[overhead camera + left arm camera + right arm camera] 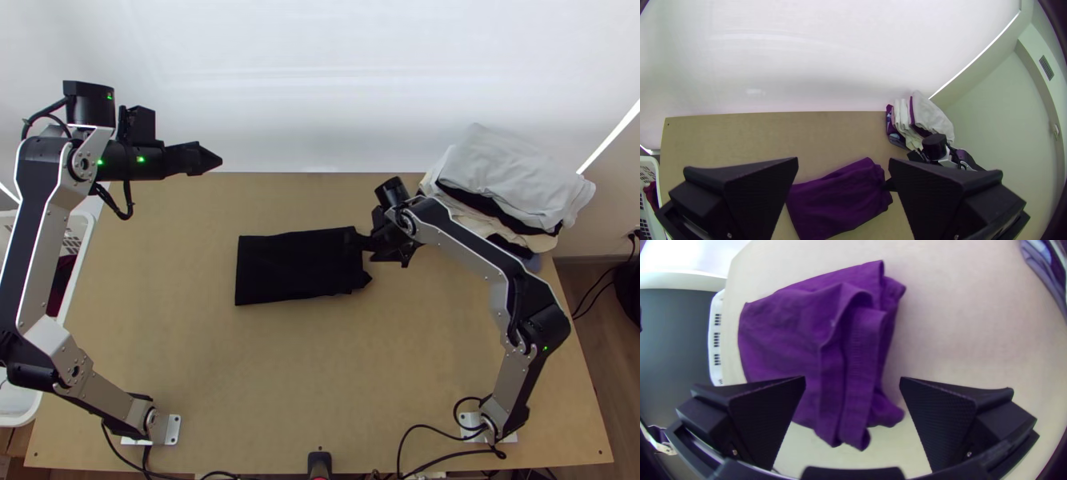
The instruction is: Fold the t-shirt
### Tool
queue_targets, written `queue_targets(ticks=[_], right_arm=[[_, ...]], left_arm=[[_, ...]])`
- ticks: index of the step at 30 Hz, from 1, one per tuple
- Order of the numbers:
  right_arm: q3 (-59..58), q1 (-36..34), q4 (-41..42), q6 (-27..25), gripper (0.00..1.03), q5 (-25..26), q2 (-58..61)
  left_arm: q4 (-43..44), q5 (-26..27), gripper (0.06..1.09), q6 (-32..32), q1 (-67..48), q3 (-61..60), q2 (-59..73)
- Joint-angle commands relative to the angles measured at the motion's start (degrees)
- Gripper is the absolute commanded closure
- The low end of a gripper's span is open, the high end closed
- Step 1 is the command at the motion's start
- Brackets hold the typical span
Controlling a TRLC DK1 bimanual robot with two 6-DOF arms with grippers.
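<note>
Across the middle of the light wooden table (320,376), seen from up high, we have the dark t-shirt (296,268), folded into a compact rectangle and lying flat! At its right-hand end comes the right gripper (362,258), fingers spread. Over at the far left, well apart from the shirt, the left gripper (212,158) hangs in the air. Up at the far right corner sits a stack of folded clothes (512,176), pale grey on top, and down the left side stands a white basket (75,254) with dark red cloth (59,284) inside.

To the left wrist view now, and the left gripper (843,161) is wide open, nothing between its fingers! Beyond them lies the t-shirt on the table, with the right gripper at one end of it and the stack of clothes farther off.

Over to the right wrist view, and what a look at the cloth: layers piled along one end, long creases and a ribbed strip (862,346) running over them. The right gripper (853,379) is open too, its fingers well apart, the bunched end of the shirt showing between them, and neither finger closed on it!
</note>
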Motion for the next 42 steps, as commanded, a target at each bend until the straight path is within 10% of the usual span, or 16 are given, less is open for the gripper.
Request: queue_targets(ticks=[1,39,42], right_arm=[[1.7,-0.5,0.3,0.7,0.04,-6.5,2.6],[5.9,4.6,8.2,-0.7,0.05,-8.3,16.0],[6.5,3.3,6.8,0.2,0.23,-8.6,14.8]], left_arm=[[-0.5,-0.1,0.10,0.8,0.2,-0.8,-1.7],[-4.4,-4.5,0.10,2.3,2.3,3.3,-2.1],[-4.5,-4.5,0.10,2.2,2.4,3.3,-2.5]])
